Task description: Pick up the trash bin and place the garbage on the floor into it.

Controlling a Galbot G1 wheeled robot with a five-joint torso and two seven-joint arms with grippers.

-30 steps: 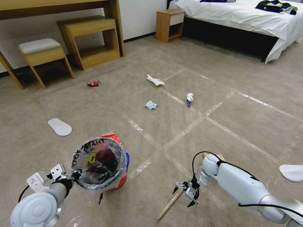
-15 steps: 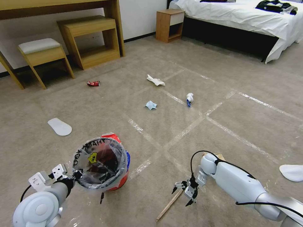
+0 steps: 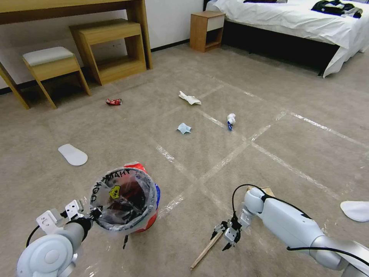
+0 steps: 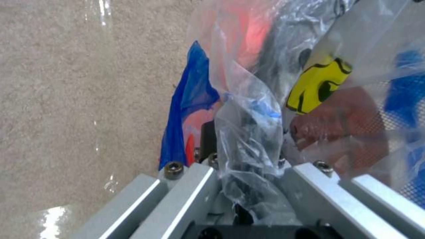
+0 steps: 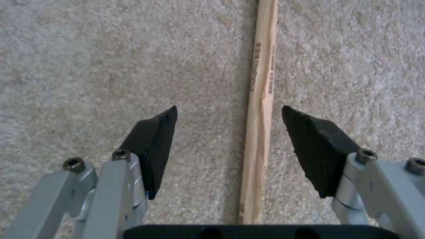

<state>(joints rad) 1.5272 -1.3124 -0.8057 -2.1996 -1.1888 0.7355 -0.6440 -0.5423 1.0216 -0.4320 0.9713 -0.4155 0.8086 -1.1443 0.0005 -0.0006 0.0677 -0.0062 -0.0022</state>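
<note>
The trash bin (image 3: 125, 200), red with a clear printed liner, is at the lower left of the head view. My left gripper (image 3: 94, 213) is shut on its near rim. In the left wrist view, liner plastic (image 4: 248, 132) is bunched where the left gripper (image 4: 248, 172) pinches. My right gripper (image 3: 225, 234) is open just above the floor (image 3: 269, 127), straddling the upper end of a thin paper-wrapped stick (image 3: 205, 250). The stick (image 5: 261, 109) runs between the black fingertips (image 5: 152, 139), nearer one of them, untouched. More garbage lies farther off: blue mask (image 3: 183, 128), white paper (image 3: 189, 98), white-blue wad (image 3: 230, 119), red can (image 3: 113, 101).
A brown paper bag (image 3: 265, 189) peeks out behind my right arm. White flat slippers lie at the left (image 3: 72, 154) and at the right edge (image 3: 355, 210). A stool (image 3: 50, 61), desk shelf (image 3: 111, 46), nightstand (image 3: 206, 29) and bed (image 3: 300, 23) line the far side.
My right gripper has sunk a little closer to the stick. The left arm has shifted the bin slightly to the right.
</note>
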